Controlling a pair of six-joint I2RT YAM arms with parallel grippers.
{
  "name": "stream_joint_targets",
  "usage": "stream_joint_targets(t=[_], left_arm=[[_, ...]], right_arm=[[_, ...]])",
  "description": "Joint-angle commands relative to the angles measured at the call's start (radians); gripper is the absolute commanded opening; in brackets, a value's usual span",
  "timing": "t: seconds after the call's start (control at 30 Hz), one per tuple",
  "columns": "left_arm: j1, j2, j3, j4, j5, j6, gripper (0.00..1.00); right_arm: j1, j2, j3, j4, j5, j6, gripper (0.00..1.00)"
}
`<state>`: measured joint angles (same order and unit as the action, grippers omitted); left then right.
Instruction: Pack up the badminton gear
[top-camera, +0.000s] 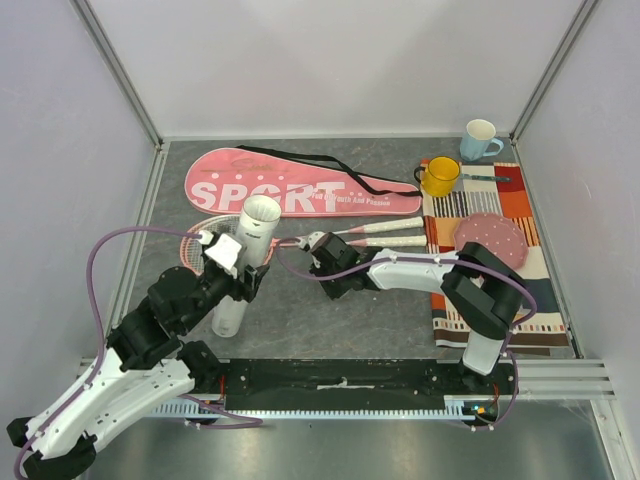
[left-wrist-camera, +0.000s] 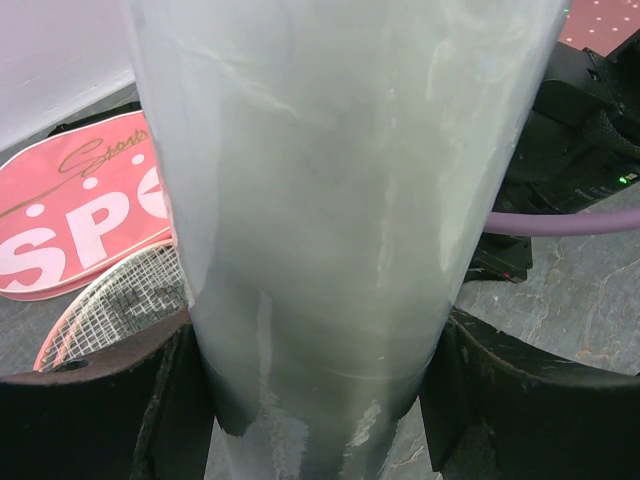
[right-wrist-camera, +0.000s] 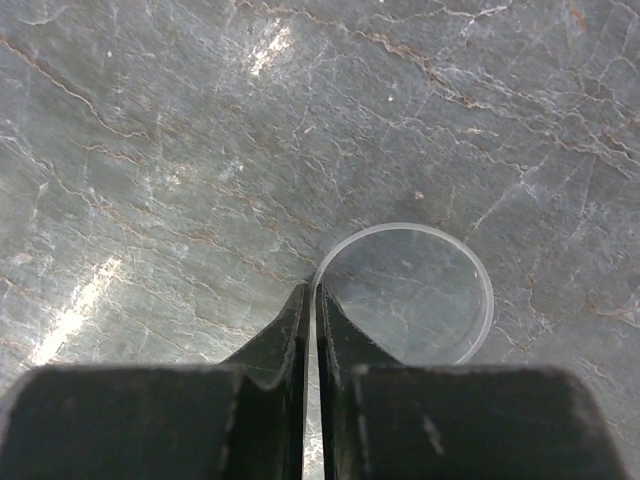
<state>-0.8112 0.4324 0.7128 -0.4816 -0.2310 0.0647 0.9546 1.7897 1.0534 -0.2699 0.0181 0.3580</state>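
Observation:
My left gripper (top-camera: 240, 275) is shut on the long white tube (top-camera: 247, 255) and holds it upright at the left of the table. In the left wrist view the tube (left-wrist-camera: 340, 200) fills the frame between my black fingers (left-wrist-camera: 165, 400). My right gripper (top-camera: 325, 262) points down at the table just right of the tube. Its jaws (right-wrist-camera: 312, 300) are shut on the rim of a clear round lid (right-wrist-camera: 405, 295) lying on the grey top. The pink "SPORT" bag (top-camera: 300, 185) lies at the back. Two pink rackets (top-camera: 200, 245) lie behind the tube, handles (top-camera: 385, 232) pointing right. No shuttlecocks show.
The striped orange cloth (top-camera: 490, 250) covers the right side with a pink round disc (top-camera: 488, 238) on it. A yellow cup (top-camera: 440, 176) and a pale blue cup (top-camera: 480, 140) stand at the back right. Walls enclose the table on three sides.

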Motion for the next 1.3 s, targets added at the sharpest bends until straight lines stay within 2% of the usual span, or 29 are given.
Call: stream_joint_targets(t=[0.0,0.03,0.23,0.4,0.5,0.53,0.63,0.8,1.03,1.27], left_arm=[[-0.003,0.009,0.004,0.069,0.005,-0.020,0.11],[-0.005,0.009,0.005,0.067,0.009,-0.019,0.12],[-0.003,0.014,0.004,0.070,0.022,-0.017,0.11],[-0.005,0.023,-0.001,0.077,0.045,-0.011,0.11],[-0.005,0.029,-0.010,0.097,0.094,0.006,0.11],[-0.005,0.041,-0.019,0.116,0.125,0.013,0.11],[-0.005,0.090,-0.044,0.161,0.292,0.069,0.11],[-0.003,0.198,-0.052,0.199,0.467,0.179,0.08],[-0.005,0.285,-0.036,0.181,0.458,0.291,0.08],[-0.003,0.295,-0.055,0.209,0.463,0.290,0.07]], right_arm=[[0.009,-0.010,0.010,-0.009,0.098,0.016,0.06],[0.007,-0.030,0.008,-0.006,0.098,0.018,0.00],[-0.060,-0.192,-0.052,0.018,0.005,0.055,0.00],[-0.233,-0.372,-0.147,0.023,-0.199,0.062,0.00],[-0.371,-0.537,-0.179,0.011,-0.389,0.067,0.00],[-0.401,-0.570,-0.171,0.006,-0.514,0.070,0.00],[-0.487,-0.653,-0.095,0.011,-0.779,0.116,0.00],[-0.496,-0.696,0.049,0.017,-0.975,0.202,0.00],[-0.494,-0.730,0.212,0.037,-1.087,0.295,0.00],[-0.452,-0.719,0.215,0.136,-1.184,0.409,0.00]])
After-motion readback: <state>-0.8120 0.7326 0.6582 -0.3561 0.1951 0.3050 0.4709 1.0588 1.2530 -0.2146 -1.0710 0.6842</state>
